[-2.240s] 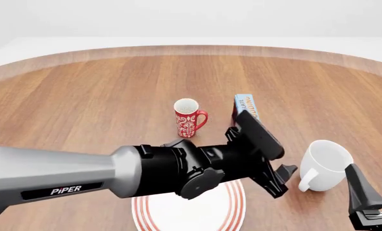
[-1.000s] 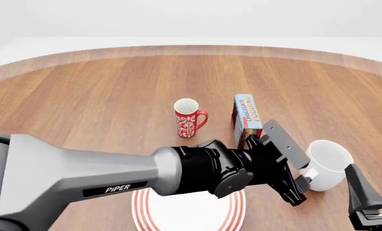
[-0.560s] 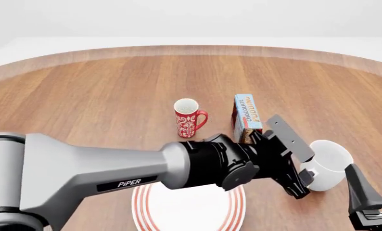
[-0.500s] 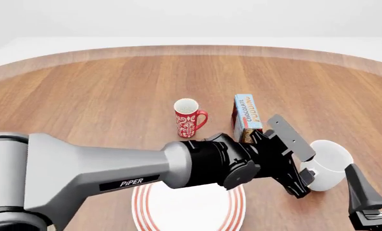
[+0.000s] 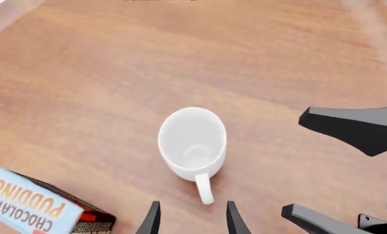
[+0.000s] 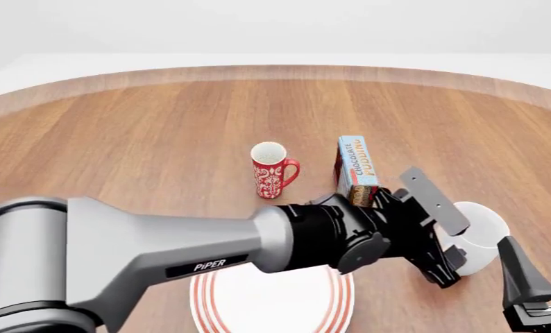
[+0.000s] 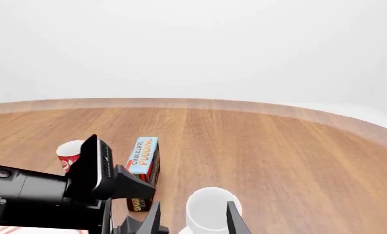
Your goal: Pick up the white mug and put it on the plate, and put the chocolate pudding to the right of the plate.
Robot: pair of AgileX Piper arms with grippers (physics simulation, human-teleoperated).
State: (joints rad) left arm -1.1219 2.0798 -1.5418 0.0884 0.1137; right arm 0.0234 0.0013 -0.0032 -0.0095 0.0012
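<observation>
The white mug stands upright on the table, right of the plate; its handle points toward my left gripper. That gripper is open, and in the left wrist view its fingertips sit on either side of the handle's end without touching it. The chocolate pudding stands upright behind the left arm, left of the mug. My right gripper waits open at the near right, just short of the white mug. The left arm hides much of the plate.
A red patterned mug stands left of the pudding carton. The left arm stretches across the near part of the table above the plate. Both grippers crowd around the white mug; the right gripper's black fingers show in the left wrist view.
My left gripper has moved a little right from between the plate and the mug and dropped to the white mug's handle. The mug, pudding and right arm have not moved.
</observation>
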